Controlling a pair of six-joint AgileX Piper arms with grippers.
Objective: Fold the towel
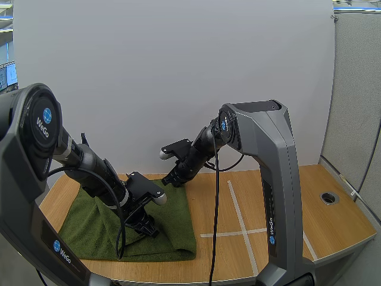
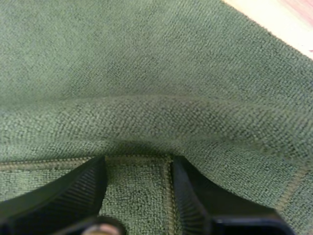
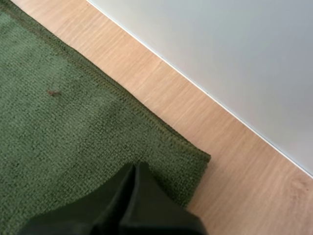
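Note:
A dark green towel lies on the left part of the wooden table, with its near right part bunched into a fold. My left gripper is down on that fold near the towel's front right. In the left wrist view its fingers stand apart, open, with a hemmed strip of towel flat between them and a raised ridge of cloth just beyond the left gripper. My right gripper is at the towel's far right corner. Its fingers lie together as one wedge, so the right gripper is shut, its tip resting on the towel near the corner.
White tape lines cross the bare wood right of the towel. A round hole sits near the table's right edge. A white panel stands along the back edge, close behind the right gripper.

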